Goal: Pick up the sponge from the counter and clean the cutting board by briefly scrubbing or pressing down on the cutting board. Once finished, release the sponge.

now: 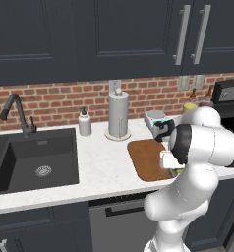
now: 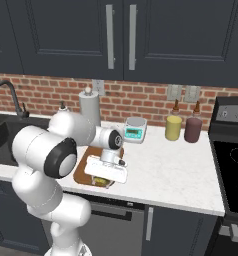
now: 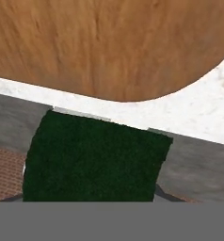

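On the counter, seen from the three cameras:

Counter: the white stone counter point(image 1: 104, 165) runs under the brick wall, with the black sink point(image 1: 35, 157) at its left and the black stovetop point(image 2: 236, 175) at its right.

Cutting board: the brown wooden cutting board point(image 1: 147, 158) lies flat on the counter, near the front edge, in front of the paper towel holder point(image 1: 118, 115). Its rounded corner point(image 3: 109, 52) shows in the hand view.

Sponge: the sponge point(image 3: 95, 160) sits between the fingers, its dark green top towards the hand camera. It is at the front edge of the board; a bit of its yellow-green side point(image 2: 102, 181) shows below the hand in the right base view. Whether it touches the counter or the board cannot be told.

Gripper: the gripper point(image 2: 106, 175) points down at the front part of the board. Its fingers are closed on the two sides of the sponge.

Other things: a soap bottle point(image 1: 84, 122) stands beside the sink, a small kitchen scale point(image 2: 135, 129) behind the board, and two bottles point(image 2: 173, 125) nearer the stove.
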Robot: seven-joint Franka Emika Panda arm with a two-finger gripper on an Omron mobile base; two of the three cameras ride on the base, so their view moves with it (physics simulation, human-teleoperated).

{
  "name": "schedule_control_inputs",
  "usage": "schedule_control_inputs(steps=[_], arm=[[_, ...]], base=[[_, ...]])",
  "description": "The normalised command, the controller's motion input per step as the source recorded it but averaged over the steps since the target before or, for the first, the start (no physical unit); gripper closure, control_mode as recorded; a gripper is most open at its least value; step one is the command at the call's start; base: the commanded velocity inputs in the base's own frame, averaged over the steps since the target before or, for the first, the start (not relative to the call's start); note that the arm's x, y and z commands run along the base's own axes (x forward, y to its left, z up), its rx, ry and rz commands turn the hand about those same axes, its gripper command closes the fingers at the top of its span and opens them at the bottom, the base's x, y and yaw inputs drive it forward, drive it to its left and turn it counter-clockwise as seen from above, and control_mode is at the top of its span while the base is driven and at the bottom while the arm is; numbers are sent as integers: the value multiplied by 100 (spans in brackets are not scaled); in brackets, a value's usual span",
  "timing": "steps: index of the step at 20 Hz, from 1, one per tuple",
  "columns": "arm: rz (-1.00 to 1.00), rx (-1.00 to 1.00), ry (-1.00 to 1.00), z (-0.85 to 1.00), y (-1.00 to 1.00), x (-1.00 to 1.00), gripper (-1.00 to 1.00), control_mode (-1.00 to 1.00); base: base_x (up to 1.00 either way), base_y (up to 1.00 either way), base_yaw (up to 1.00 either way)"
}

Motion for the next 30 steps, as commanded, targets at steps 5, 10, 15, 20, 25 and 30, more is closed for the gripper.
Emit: schedule_control_inputs(steps=[5,10,15,20,25,30], arm=[[0,0,0,-1,2,19,100,-100],[0,0,0,-22,3,0,100,-100],[0,0,0,-37,5,0,100,-100],[0,0,0,-35,3,0,100,-100],[0,0,-6,-17,8,18,100,-100],[0,0,-9,0,4,44,100,-100]], base=[[0,0,0],[0,0,0],[0,0,0],[0,0,0],[0,0,0],[0,0,0]])
